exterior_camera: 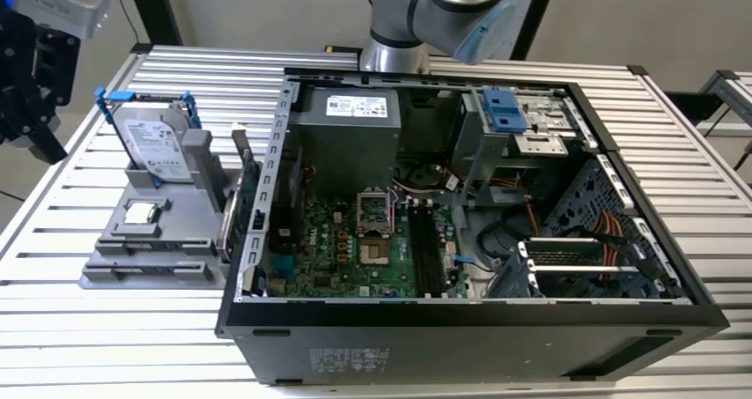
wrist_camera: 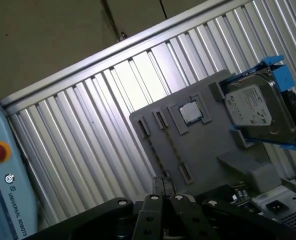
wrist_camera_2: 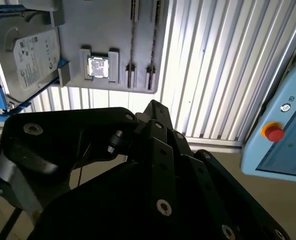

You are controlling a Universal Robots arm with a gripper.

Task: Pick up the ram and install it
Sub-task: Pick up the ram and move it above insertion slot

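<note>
Barely started, I reckon: the ram (exterior_camera: 228, 227) looks parked on edge in the gray holder (exterior_camera: 153, 271), 9 o'clock of the PC case (exterior_camera: 470, 315). The motherboard slots (exterior_camera: 423, 254) look bare. My pincer (exterior_camera: 30, 108) hovers further out at 9; it's closed.

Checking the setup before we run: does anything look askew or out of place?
Nothing stands out. The hard drive stands on edge in the grey holder, and the processor chip lies flat in its pocket.

Open computer case (exterior_camera: 470, 337) on slatted table (exterior_camera: 118, 346), grey holder (exterior_camera: 158, 269) with upright hard drive (exterior_camera: 157, 144), processor chip (exterior_camera: 141, 212)
</note>
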